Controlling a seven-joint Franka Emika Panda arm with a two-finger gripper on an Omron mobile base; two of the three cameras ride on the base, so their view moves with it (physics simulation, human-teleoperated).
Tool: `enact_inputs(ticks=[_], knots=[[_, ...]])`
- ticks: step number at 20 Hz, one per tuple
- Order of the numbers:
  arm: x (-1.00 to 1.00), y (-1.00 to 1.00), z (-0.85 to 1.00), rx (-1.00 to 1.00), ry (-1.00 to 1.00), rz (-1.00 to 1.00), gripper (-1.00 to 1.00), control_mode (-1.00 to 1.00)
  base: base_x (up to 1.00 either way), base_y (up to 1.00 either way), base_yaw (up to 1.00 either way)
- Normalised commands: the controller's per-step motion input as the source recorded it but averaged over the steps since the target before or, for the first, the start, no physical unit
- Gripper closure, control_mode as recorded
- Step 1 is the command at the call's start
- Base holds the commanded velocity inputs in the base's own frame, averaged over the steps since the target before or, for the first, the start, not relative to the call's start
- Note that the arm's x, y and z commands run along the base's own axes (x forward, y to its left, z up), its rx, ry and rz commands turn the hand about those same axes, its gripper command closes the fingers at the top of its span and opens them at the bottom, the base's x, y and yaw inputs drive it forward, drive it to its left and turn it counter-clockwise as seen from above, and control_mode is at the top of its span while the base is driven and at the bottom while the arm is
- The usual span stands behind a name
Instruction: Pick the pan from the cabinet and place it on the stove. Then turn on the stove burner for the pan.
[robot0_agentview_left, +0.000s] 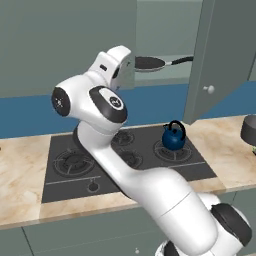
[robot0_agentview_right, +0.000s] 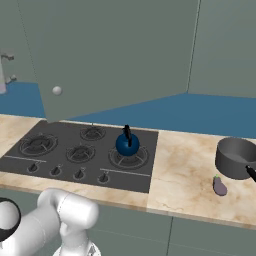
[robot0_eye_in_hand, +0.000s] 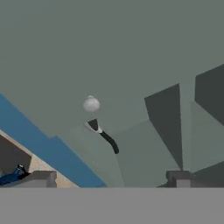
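The black pan (robot0_agentview_left: 149, 63) lies on the shelf inside the open cabinet (robot0_agentview_left: 167, 30), its dark handle pointing right. My gripper (robot0_eye_in_hand: 111, 178) is open with nothing between its fingers. In the hand view it points up at the cabinet, where a sliver of the pan (robot0_eye_in_hand: 93, 126) and its handle show below a door knob (robot0_eye_in_hand: 91, 104). In the left base view my white hand (robot0_agentview_left: 116, 61) is raised just left of the pan, apart from it. The stove (robot0_agentview_left: 145, 172) lies below, with its large left stove burner (robot0_agentview_left: 73, 162) bare.
A blue kettle (robot0_agentview_left: 174, 137) stands on the stove's right burner. The cabinet's right door (robot0_agentview_left: 220, 55) hangs open over the counter; in the right base view a swung-out door (robot0_agentview_right: 110, 55) hides the shelf. A dark pot (robot0_agentview_right: 235, 157) and an eggplant (robot0_agentview_right: 219, 186) sit on the counter at right.
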Motion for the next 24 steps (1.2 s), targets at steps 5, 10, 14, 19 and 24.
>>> enact_inputs(ticks=[5,10,14,19,24], knots=[[0.18,-0.45,-0.12,0.00,0.05,-0.19,-1.00,-1.00,0.00,0.00,0.00],[0.04,-0.54,-0.07,0.00,0.03,-0.19,-1.00,-1.00,0.00,0.00,0.00],[0.00,-0.59,-0.05,0.00,0.03,-0.20,-1.00,-1.00,0.00,0.00,0.00],[0.00,-0.58,-0.03,0.00,0.00,-0.22,-1.00,-1.00,0.00,0.00,0.00],[-0.12,-0.54,0.00,0.00,0.00,-0.26,-1.00,-1.00,0.00,0.00,0.00]])
